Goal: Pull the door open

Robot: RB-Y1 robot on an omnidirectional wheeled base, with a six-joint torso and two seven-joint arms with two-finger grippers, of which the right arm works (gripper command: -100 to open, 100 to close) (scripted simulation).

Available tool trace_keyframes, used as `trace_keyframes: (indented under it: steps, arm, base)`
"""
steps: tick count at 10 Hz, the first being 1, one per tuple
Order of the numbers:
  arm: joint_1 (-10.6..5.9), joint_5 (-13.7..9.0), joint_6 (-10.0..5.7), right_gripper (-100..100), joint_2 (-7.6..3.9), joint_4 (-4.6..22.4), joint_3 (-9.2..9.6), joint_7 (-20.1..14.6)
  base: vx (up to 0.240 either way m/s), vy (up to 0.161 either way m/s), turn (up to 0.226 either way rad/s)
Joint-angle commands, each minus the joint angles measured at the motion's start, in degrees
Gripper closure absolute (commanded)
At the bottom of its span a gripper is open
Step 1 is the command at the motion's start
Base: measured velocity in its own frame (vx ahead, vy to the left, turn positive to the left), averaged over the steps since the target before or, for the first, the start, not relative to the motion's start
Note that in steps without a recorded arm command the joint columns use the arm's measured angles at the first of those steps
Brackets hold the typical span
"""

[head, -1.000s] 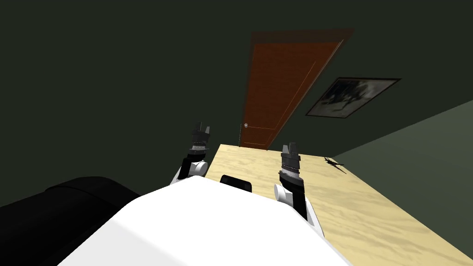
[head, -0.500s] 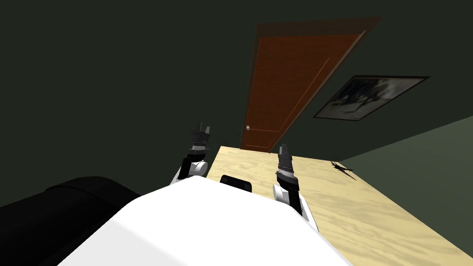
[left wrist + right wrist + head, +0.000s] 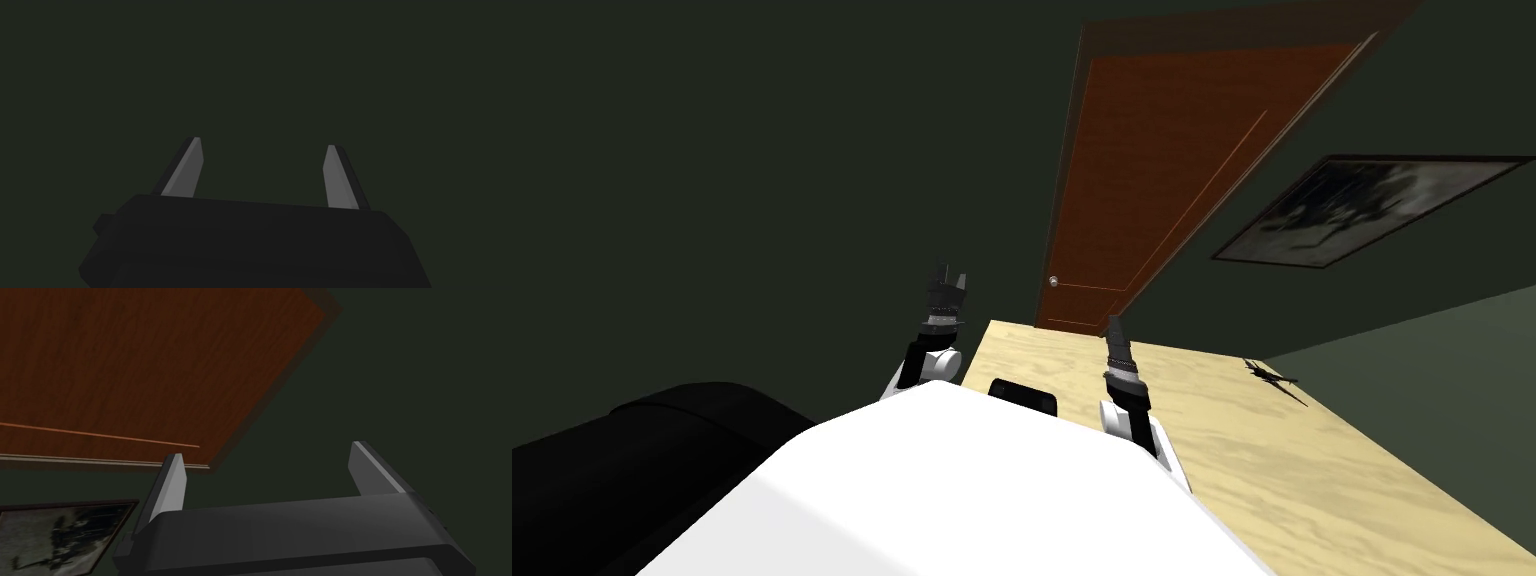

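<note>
1. Ahead of the robot, a dark green wall (image 3: pixel 762 150) spans the view.
2. Set in it, right of centre, the brown door (image 3: pixel 1162 170) sits shut in its frame.
3. Light wood floor (image 3: pixel 1312 470) runs up to the door's foot.
4. A dark framed picture (image 3: pixel 1372 205) hangs just right of the door.
5. Right gripper (image 3: pixel 265 452) points toward the door, apart from it, fingers spread wide and empty.
6. Left gripper (image 3: pixel 263 144) faces bare wall left of the door, likewise wide open, holding nothing.
7. The small round knob (image 3: pixel 1053 282) sits at the door's left edge, touched by neither gripper.
</note>
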Motion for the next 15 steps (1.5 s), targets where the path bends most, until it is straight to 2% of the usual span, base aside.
trace_keyframes:
  steps: [1,3,9,10,15]
  arm:
    - [-0.33,0.83,-0.74,-100,-0.37,2.06,0.2,2.13]
    - [-0.8,1.81,-1.49,-100,-0.63,4.43,0.49,4.5]
    - [-1.73,3.79,-2.98,-100,-1.09,9.24,1.07,9.31]
    - [-2.05,4.46,-3.49,-100,-1.21,10.88,1.27,10.94]
    - [-2.97,6.47,-4.97,-100,-1.5,15.83,1.86,15.8]
  base:
    - [0.157,0.087,0.027]
    - [0.13,0.068,0.022]
    - [0.114,0.044,0.014]
    - [0.148,0.057,0.017]
    - [0.13,0.055,0.009]
